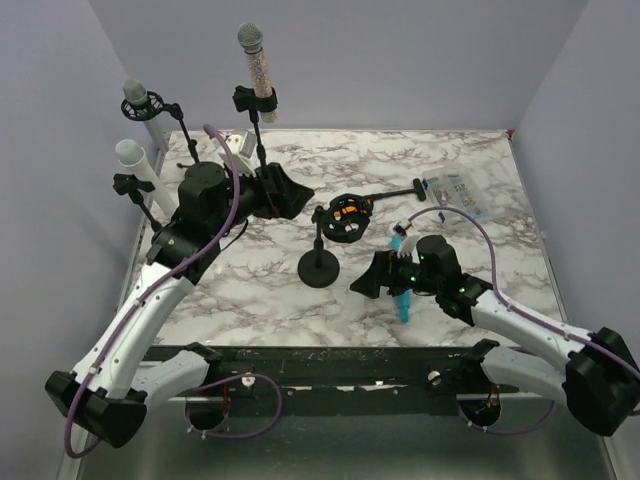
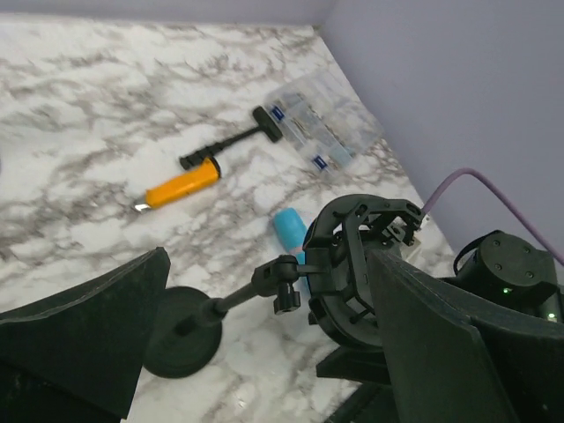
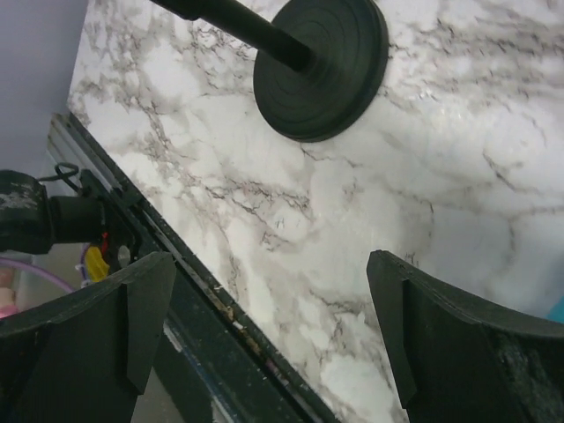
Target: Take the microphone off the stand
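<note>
A clear box (image 1: 455, 193) is seen on the counter (image 1: 250, 290) right of and behind the stand (image 1: 322, 268). Small pieces with blue labels are packed in it, but what they are cannot be made out. Between box and stand an orange-handled tool (image 2: 181, 187) is laid flat. The ring mount (image 2: 357, 260) atop the stand is seen empty from the left wrist, and its lower right part is covered by one finger (image 2: 441, 352). A blue object is laid on the counter just right of the stand's base, apart from the mount. Its middle is hidden under the right arm (image 1: 440, 268), so only its ends are shown. The left jaws are spread wide beside the mount, with nothing gripped. The right jaws are likewise spread wide just right of the stand's base, with nothing held between them.
</note>
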